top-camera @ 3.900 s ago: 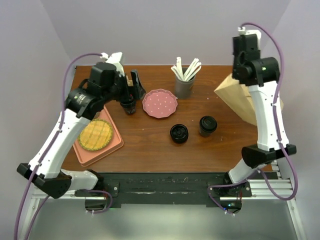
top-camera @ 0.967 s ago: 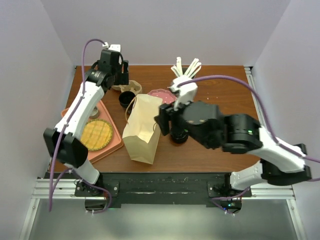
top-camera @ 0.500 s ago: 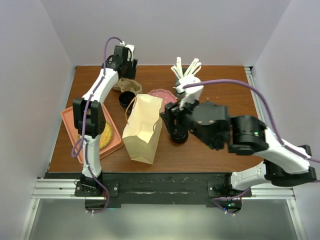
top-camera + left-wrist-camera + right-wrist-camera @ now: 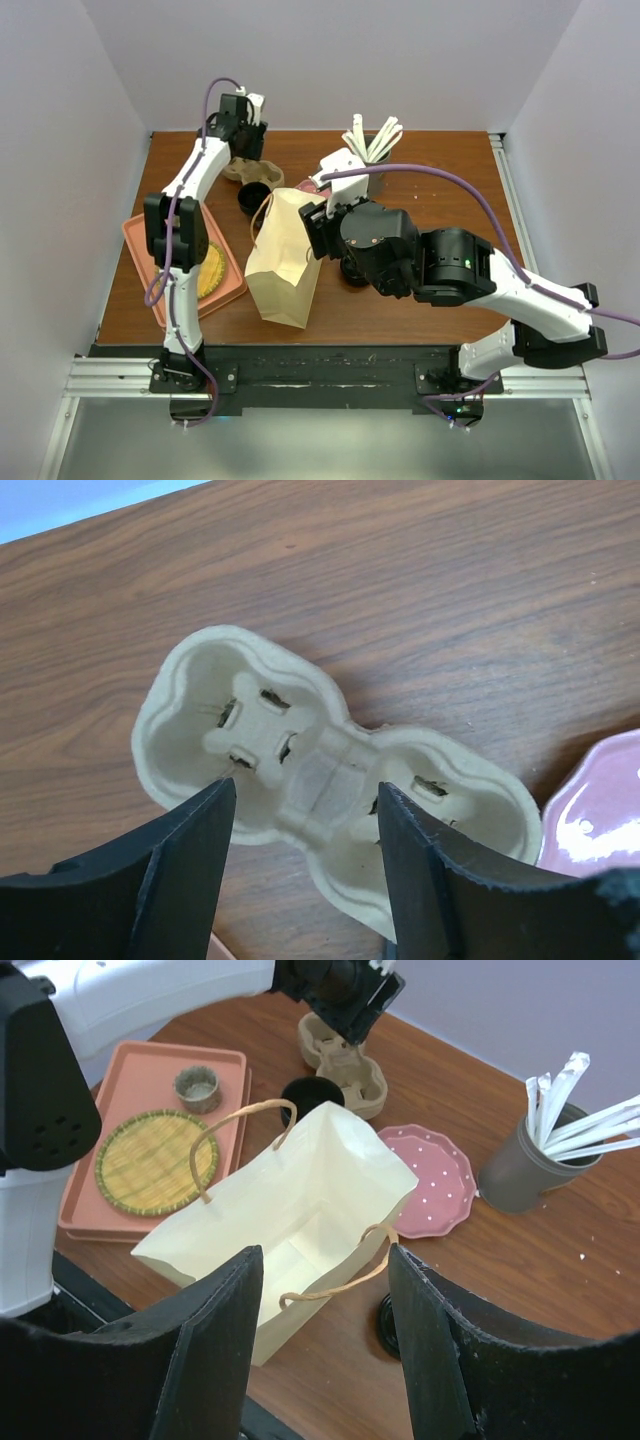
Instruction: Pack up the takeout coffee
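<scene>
Noted pulp cup carrier [image 4: 330,780] lying flat on the table [image 4: 450,580], back left, both wells empty, just beside the pink plate [image 4: 600,810]. Found one black lidded cup [image 4: 253,197] near it on the front side, and a second [image 4: 358,270] half hidden under the right arm. Logged paper bag [image 4: 290,1230] standing mid-table, mouth open, handles up, nothing visible inside.

Saw left gripper [image 4: 305,800] hanging over the carrier's narrow waist, jaws well apart on either side of it, clasping nothing. The tips are still above the pulp, not touching it. Saw right gripper [image 4: 325,1255] above the bag mouth, jaws likewise apart and empty.

Judged step in hand: grasp the carrier.
- Centre on the bridge between the wells, not on a well rim.
- Lower until both pads bracket the bridge, then close softly; pulp likely to crush or flex.
- Lift level, clear of plate and nearby cup.
- Check bag mouth stays wide before any transfer.
</scene>
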Available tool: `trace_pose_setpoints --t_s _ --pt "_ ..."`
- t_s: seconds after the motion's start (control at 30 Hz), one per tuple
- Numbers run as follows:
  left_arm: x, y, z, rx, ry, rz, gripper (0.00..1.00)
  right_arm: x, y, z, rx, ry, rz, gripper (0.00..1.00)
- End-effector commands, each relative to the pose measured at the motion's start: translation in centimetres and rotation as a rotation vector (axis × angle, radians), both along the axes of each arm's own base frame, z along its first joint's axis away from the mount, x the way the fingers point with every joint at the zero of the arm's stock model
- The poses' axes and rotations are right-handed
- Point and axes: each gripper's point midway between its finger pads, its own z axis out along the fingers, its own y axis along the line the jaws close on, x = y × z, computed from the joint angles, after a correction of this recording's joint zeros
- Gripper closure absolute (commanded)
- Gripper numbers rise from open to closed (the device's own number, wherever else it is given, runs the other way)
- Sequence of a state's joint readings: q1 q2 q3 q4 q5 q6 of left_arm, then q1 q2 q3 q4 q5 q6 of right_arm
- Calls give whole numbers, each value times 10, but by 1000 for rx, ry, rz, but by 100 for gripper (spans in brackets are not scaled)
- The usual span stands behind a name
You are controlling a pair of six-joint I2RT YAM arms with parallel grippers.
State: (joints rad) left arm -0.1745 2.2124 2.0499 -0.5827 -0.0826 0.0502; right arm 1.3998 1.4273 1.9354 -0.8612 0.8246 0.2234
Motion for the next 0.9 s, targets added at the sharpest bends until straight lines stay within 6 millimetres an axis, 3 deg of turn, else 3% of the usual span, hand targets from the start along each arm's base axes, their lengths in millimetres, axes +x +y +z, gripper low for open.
trace_pose_setpoints --t_s 0.0,0.2,0.33,0.4,0.53,0.7,0.77,0.87 --pt "4 -6 -17 -2 9 -58 38 6 -14 27 78 -45 -58 43" --pt "4 -1 -33 29 47 -44 42 7 -15 24 66 -48 -64 43" --pt "3 7 -33 39 47 28 46 8 -13 20 48 -54 -64 43" --pt "5 18 -28 30 31 147 46 8 -12 20 43 -59 -62 42" --pt "13 27 3 -34 -70 312 42 9 -9 19 30 -66 -59 42" --pt "19 22 38 -185 -154 436 39 10 -9 18 19 -71 -58 42" --pt "15 26 39 -238 -150 546 39 10 -10 18 17 -73 -57 42" --pt "13 17 47 -354 -143 603 38 11 -11 18 11 -78 -60 42"
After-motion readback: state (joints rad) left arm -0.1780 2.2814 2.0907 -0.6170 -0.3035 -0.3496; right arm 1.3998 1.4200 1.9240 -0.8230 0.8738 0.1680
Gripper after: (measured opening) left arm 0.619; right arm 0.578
